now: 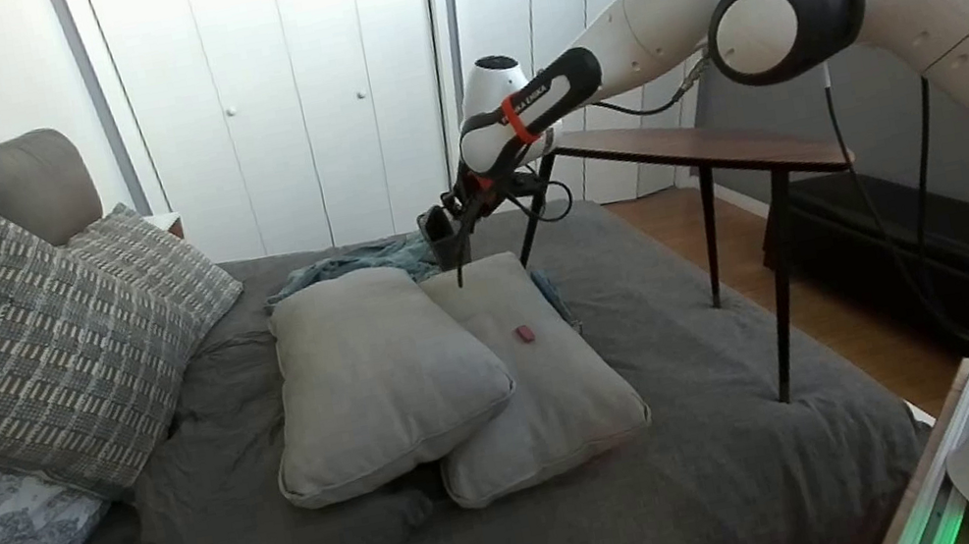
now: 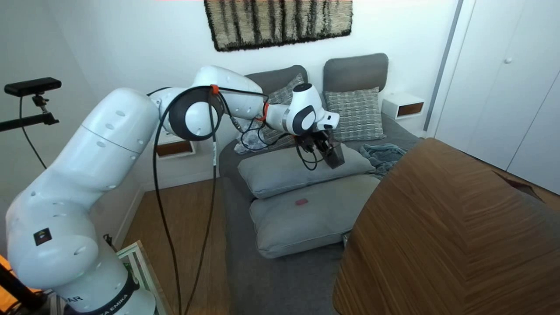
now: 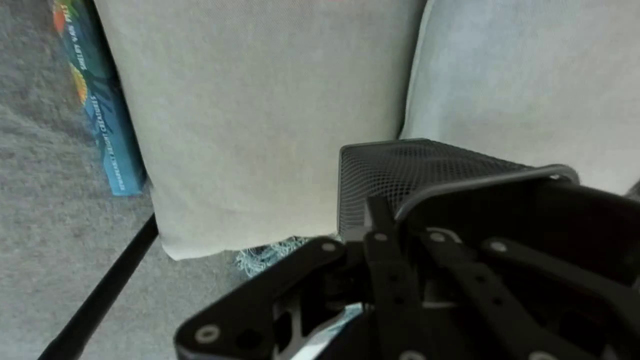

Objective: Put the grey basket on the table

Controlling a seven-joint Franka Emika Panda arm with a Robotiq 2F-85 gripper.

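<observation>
The grey basket (image 3: 425,160) is dark mesh with a thick rim, and its dark opening faces the lower right of the wrist view. My gripper (image 3: 400,220) is shut on its wall, one finger outside and one inside. In both exterior views the basket (image 1: 441,238) (image 2: 336,156) hangs tilted from the gripper (image 1: 467,200) (image 2: 321,142), above the pillows. The table (image 1: 702,146) stands on slim black legs, to the right of the gripper in both exterior views. Its brown top (image 2: 455,236) fills the lower right of an exterior view. The inner fingertip is partly hidden in shadow.
Two light grey pillows (image 1: 384,379) (image 1: 560,418) lie on the bed under the gripper, with a small red object (image 1: 524,334) on one. A blue book (image 3: 107,125) lies beside a pillow. A black table leg (image 3: 105,285) stands on the bed. A low dark bench (image 1: 917,236) is behind.
</observation>
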